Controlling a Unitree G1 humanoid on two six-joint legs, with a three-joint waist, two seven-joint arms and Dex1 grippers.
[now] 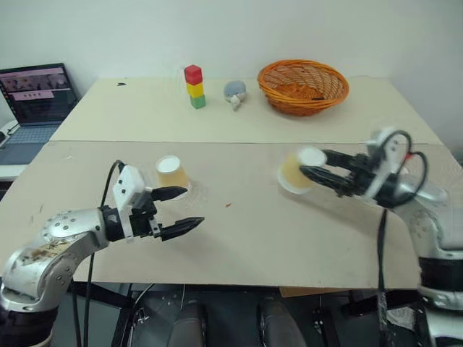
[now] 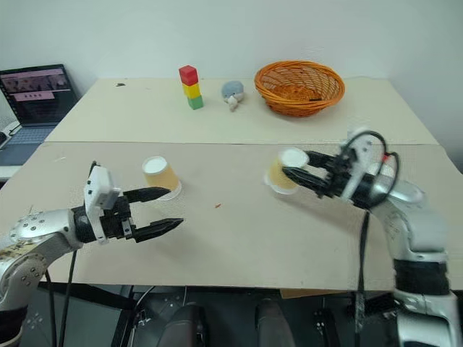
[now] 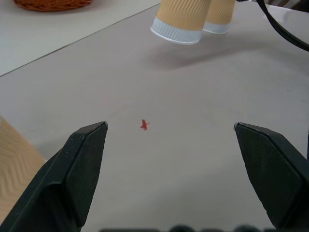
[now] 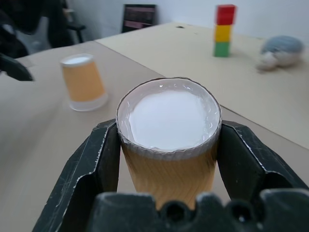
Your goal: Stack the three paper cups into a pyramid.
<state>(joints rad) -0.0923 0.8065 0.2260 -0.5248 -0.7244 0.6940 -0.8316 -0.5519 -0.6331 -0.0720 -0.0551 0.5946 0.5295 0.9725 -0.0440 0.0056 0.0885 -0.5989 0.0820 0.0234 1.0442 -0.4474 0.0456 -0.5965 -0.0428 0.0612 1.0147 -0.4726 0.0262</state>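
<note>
Carrying a cup off the counter [image 1: 239,238], likely toward the cup on the left.
Right hand [image 1: 312,176] is clamped on one upside-down cup [image 1: 293,170], lifted; a second cup [image 3: 218,18] shows just behind it; left cup [image 1: 171,173] stands beside the wide-open, empty left hand [image 1: 179,210]. Next, I judge: set it down beside another.
</note>
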